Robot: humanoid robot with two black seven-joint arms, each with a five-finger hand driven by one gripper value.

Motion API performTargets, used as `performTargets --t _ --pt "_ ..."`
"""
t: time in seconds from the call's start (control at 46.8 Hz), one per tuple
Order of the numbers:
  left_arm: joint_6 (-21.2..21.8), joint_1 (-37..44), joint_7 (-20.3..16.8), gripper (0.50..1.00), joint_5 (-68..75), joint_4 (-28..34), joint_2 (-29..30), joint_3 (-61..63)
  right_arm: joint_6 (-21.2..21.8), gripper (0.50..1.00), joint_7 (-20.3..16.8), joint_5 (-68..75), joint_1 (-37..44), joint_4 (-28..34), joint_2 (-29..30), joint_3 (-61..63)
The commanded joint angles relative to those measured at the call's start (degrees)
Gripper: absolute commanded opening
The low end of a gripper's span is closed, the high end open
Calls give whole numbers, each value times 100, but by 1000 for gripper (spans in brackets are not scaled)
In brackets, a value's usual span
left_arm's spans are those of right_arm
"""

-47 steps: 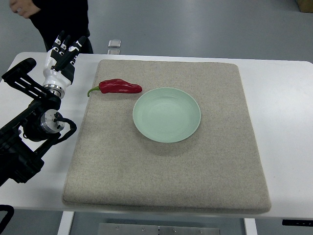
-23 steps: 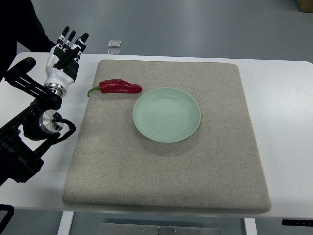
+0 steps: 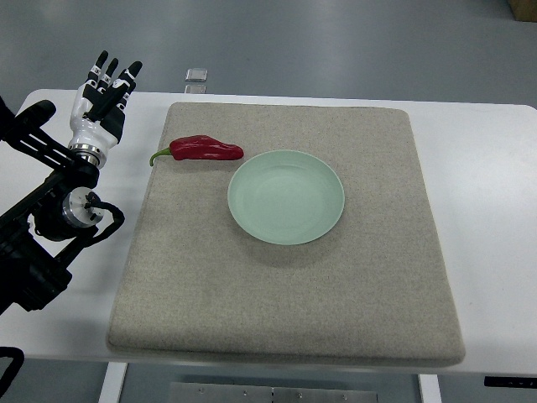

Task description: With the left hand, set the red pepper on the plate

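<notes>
My left hand (image 3: pixel 102 99) is hanging over the surface (image 3: pixel 495 210) with its fingers (image 3: pixel 113 74) spread wide and pointing away from me. It is holding nothing. The pepper (image 3: pixel 205 149) is lying to the right of my hand, near it but not touching. Its green stem is pointing toward my hand and its red tip is pointing at the plate (image 3: pixel 286 196). The plate is sitting further right and a bit closer to me, and the tip of the pepper is just beside its rim. I am not seeing my right hand at all.

I think a few things could go wrong. The pepper is long, smooth and round, so it could roll or slip out if I am only pinching the thin stem. If I push it sideways, it could bump the plate and slide it. If I let go too soon, the pepper could land on the rim and fall off.

The pepper and plate are resting on a big tan mat (image 3: pixel 285 319). The mat is lying on a white surface. Past it, I am seeing a gray floor (image 3: pixel 336 42).
</notes>
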Motion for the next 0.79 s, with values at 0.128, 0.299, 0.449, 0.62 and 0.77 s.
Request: performTargets --t 0.128,0.299,0.449,0.62,0.77 --pt "-5 -49 1 988 9 0 -1 57 0 932 0 0 0 4 0 0" --pt "4 -92 1 981 18 0 0 66 0 932 0 0 0 4 0 0" --pt "4 -101 1 979 18 0 0 66 0 932 0 0 0 4 0 0" --pt "21 -128 9 969 97 0 8 75 0 932 0 0 0 4 0 0" --pt "109 -136 9 936 361 0 0 75 0 932 0 0 0 -5 0 0"
